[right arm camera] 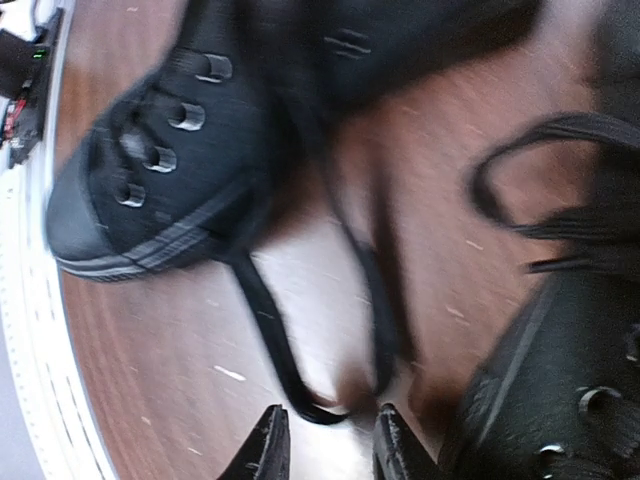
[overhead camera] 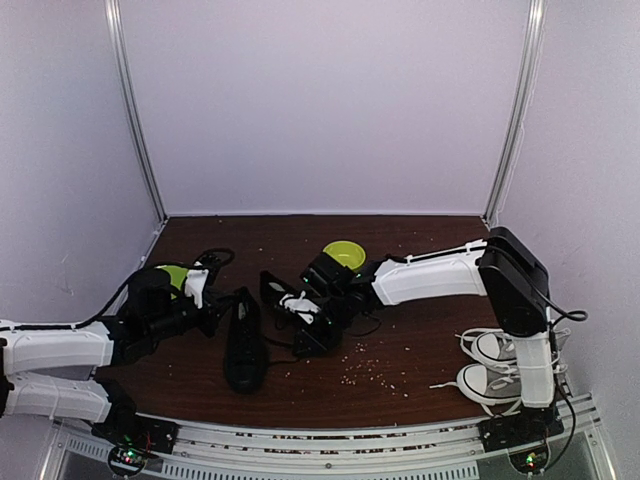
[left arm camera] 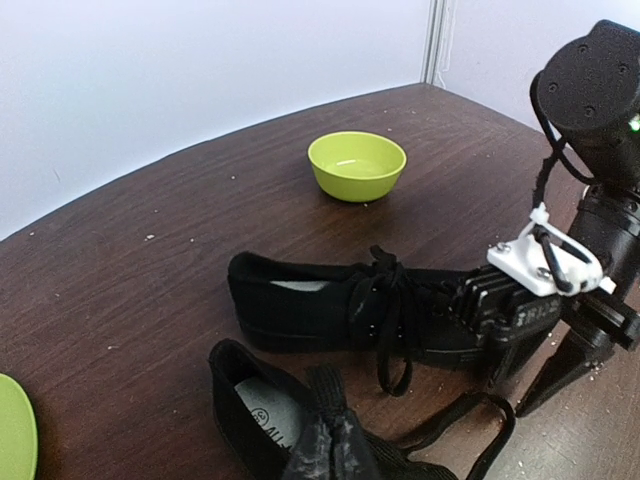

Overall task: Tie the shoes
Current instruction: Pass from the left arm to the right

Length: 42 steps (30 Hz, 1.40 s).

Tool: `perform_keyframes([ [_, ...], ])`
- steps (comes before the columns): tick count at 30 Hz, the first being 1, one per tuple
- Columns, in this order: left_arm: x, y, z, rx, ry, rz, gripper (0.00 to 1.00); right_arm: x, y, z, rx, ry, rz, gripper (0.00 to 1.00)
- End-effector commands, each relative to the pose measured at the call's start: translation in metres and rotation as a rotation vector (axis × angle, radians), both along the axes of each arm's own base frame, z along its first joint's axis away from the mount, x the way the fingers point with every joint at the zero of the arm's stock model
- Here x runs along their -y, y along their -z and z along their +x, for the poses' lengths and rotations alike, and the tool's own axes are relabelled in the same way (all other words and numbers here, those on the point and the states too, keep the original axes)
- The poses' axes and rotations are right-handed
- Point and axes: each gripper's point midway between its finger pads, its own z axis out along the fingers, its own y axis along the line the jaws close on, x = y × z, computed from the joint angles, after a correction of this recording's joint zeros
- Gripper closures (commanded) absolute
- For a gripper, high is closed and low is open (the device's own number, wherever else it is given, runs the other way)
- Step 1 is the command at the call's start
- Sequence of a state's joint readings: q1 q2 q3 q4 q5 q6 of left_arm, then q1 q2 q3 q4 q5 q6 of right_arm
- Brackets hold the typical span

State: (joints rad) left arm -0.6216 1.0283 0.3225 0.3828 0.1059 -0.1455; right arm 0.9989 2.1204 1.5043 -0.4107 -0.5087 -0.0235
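Two black shoes lie mid-table: the near shoe (overhead camera: 243, 345) (left arm camera: 245, 405) and the far shoe (overhead camera: 300, 318) (left arm camera: 335, 305), whose laces (left arm camera: 392, 300) are bunched in a knot. At the near shoe's opening, my left gripper (overhead camera: 213, 300) (left arm camera: 327, 445) is shut on the shoe's black tongue (left arm camera: 335, 392). My right gripper (overhead camera: 322, 298) (left arm camera: 520, 315) (right arm camera: 330, 455) hangs low between the shoes and is open. A loose black lace loop (right arm camera: 290, 385) lies on the table right at its fingertips, ungripped. The right wrist view is blurred.
A green bowl (overhead camera: 345, 255) (left arm camera: 357, 165) stands behind the shoes and a green plate (overhead camera: 175, 275) (left arm camera: 12, 430) is at the left. White-laced grey sneakers (overhead camera: 498, 365) sit by the right arm's base. Crumbs (overhead camera: 365, 372) dot the table in front.
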Motion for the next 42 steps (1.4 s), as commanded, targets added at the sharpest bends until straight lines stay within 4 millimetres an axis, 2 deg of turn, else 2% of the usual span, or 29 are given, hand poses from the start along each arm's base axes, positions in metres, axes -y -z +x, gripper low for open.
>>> perform_keyframes([
  [1, -0.003, -0.015, 0.005, 0.059, -0.016, -0.021, 1.00, 0.014, -0.008, 0.010, 0.022, 0.012, -0.058, 0.72],
  [6, -0.006, -0.013, 0.003, 0.060, -0.025, -0.023, 1.00, 0.011, -0.019, 0.004, 0.025, -0.022, -0.022, 0.72],
  [14, -0.009, -0.011, -0.004, 0.041, -0.030, -0.056, 1.00, -0.036, -0.037, -0.026, -0.036, -0.083, 0.151, 0.73],
  [16, -0.014, -0.007, -0.006, 0.043, -0.044, -0.054, 1.00, -0.047, -0.032, -0.028, -0.065, -0.084, 0.157, 0.73],
  [21, -0.014, -0.003, -0.003, 0.047, -0.048, -0.039, 1.00, -0.060, -0.002, -0.017, -0.134, -0.080, 0.122, 0.73],
  [24, -0.010, 0.001, -0.001, 0.024, -0.039, -0.033, 1.00, -0.061, 0.017, -0.023, -0.179, -0.120, 0.063, 0.73],
  [26, -0.008, 0.002, -0.001, 0.016, -0.032, -0.036, 1.00, -0.058, 0.023, -0.021, -0.178, -0.106, 0.051, 0.73],
  [35, -0.014, 0.003, -0.002, 0.033, -0.048, -0.012, 1.00, -0.036, 0.017, -0.001, -0.209, -0.041, 0.067, 0.75],
  [42, -0.013, 0.013, -0.005, 0.000, -0.042, -0.017, 1.00, -0.057, 0.022, 0.014, -0.212, 0.020, 0.115, 0.71],
])
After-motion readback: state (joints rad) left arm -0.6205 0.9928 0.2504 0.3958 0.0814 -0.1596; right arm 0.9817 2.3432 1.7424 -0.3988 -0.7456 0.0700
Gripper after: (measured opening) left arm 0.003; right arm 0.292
